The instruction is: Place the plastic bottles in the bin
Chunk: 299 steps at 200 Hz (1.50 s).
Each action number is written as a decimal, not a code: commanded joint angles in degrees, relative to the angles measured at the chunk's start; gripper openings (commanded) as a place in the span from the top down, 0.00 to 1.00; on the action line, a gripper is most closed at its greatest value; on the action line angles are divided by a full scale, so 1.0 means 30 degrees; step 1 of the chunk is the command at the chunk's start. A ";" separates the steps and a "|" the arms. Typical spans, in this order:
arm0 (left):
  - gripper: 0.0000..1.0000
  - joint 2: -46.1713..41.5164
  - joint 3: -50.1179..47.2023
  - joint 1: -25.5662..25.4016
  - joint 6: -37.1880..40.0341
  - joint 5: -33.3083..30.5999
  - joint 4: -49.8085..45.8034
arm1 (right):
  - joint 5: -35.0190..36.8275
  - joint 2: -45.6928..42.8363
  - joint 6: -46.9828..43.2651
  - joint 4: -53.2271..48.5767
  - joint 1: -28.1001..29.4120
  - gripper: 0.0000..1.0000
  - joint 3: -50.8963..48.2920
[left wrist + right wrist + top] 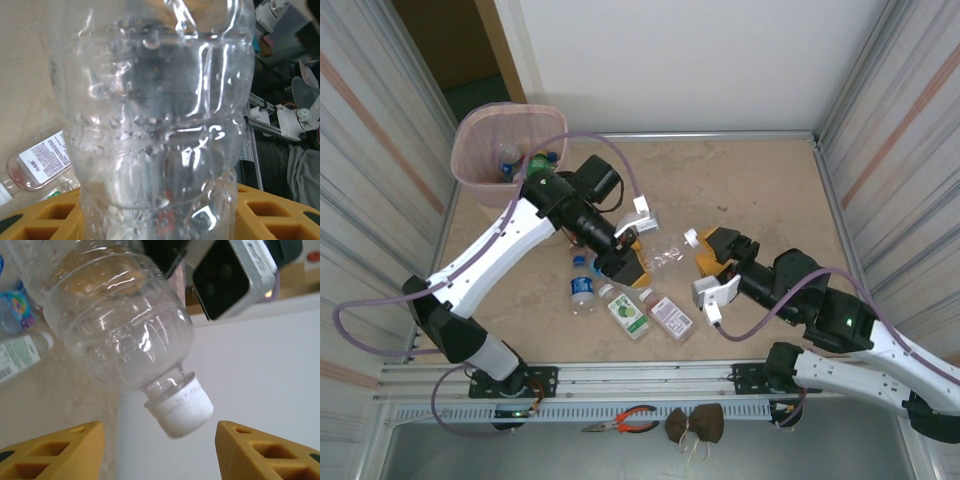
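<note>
The clear bottle looks empty: light, thin-walled, slick and easily dented, so its ribbed body seems the best hold. The left hand clasps that body mid-surface. The right hand gapes around the white cap, touching nothing.

The clear bottle is cut off top and bottom.

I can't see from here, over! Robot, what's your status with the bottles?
Left gripper shut on clear bottle. Right gripper open around its white cap, not touching. Several bottles lying on table; bin far left.
</note>
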 commanded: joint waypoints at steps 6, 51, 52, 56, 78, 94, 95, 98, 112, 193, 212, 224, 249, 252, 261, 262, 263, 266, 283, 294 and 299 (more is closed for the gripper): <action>0.49 -0.0403 0.0783 0.0316 -0.0263 -0.0275 0.0426 | 0.1488 -0.0521 0.9681 -0.0717 0.0095 0.40 0.0511; 0.49 -0.0503 0.1358 0.0842 -0.1058 -0.1513 0.1570 | 0.1853 -0.1148 2.1047 -0.0478 -0.0287 0.36 -0.0252; 0.49 -0.0504 0.1378 0.0844 -0.1075 -0.1546 0.1601 | 0.1840 -0.1146 2.1249 -0.0466 -0.0318 0.36 -0.0272; 0.49 -0.0528 0.1464 0.0894 -0.1143 -0.1650 0.1712 | 0.1832 -0.1145 2.2423 -0.0351 -0.0383 0.35 -0.0361; 0.49 -0.0606 0.1870 0.1225 -0.1626 -0.2394 0.2462 | 0.2083 -0.0829 2.7658 0.0262 -0.0655 0.32 -0.0790; 0.49 -0.0620 0.2140 0.1637 -0.2063 -0.2958 0.2982 | 0.3050 -0.0140 3.1763 -0.0022 -0.0915 0.26 -0.0760; 0.49 -0.0607 0.2165 0.1666 -0.2075 -0.3001 0.3009 | 0.3127 -0.0100 3.2027 -0.0076 -0.0925 0.26 -0.0746; 0.49 -0.0592 0.2238 0.1736 -0.2148 -0.3123 0.3096 | 0.3265 0.0081 3.2778 -0.0311 -0.0996 0.21 -0.0679; 0.49 -0.0593 0.2531 0.2291 -0.2662 -0.3606 0.3535 | 0.3857 0.0949 3.6269 -0.1792 -0.1508 0.12 -0.0192; 0.50 -0.0973 0.3596 0.8057 -0.6596 -0.4544 0.6826 | -0.0574 0.3902 3.9153 -0.4324 -0.4978 0.11 0.1583; 0.50 -0.0975 0.3596 0.9778 -0.7581 -0.4275 0.7664 | -0.0690 0.3807 3.9104 -0.4320 -0.5309 0.11 0.1611; 0.50 -0.0846 0.3596 1.0808 -0.8030 -0.4031 0.8068 | -0.0777 0.3756 3.9132 -0.4320 -0.5475 0.11 0.1585; 0.50 -0.0405 0.3826 1.2425 -0.8562 -0.3922 0.8450 | -0.1054 0.3792 3.9134 -0.4318 -0.5727 0.11 0.1608; 0.50 -0.0329 0.3925 1.2580 -0.8606 -0.3919 0.8438 | -0.1092 0.3805 3.9112 -0.4320 -0.5763 0.11 0.1637; 0.50 -0.0114 0.4085 1.3036 -0.8675 -0.3894 0.8452 | -0.1182 0.3863 3.9116 -0.4320 -0.5861 0.11 0.1683; 0.50 -0.0091 0.4119 1.3093 -0.8706 -0.3894 0.8455 | -0.1186 0.3879 3.9116 -0.4320 -0.5859 0.11 0.1676; 0.50 -0.0064 0.4136 1.3122 -0.8722 -0.3893 0.8427 | -0.1203 0.3901 3.9102 -0.4320 -0.5858 0.11 0.1673; 0.50 0.0021 0.4173 1.3283 -0.8758 -0.3893 0.8409 | -0.1246 0.3914 3.9097 -0.4320 -0.5893 0.11 0.1696; 0.50 0.0490 0.4501 1.3911 -0.8848 -0.4001 0.8280 | -0.1350 0.4055 3.9091 -0.4313 -0.5980 0.10 0.1767; 0.50 0.0839 0.4722 1.4276 -0.8849 -0.4164 0.8064 | -0.1409 0.4143 3.9098 -0.4320 -0.6012 0.10 0.1817; 0.50 0.1011 0.4789 1.4411 -0.8811 -0.4226 0.7920 | -0.1453 0.4172 3.9077 -0.4320 -0.6005 0.10 0.1817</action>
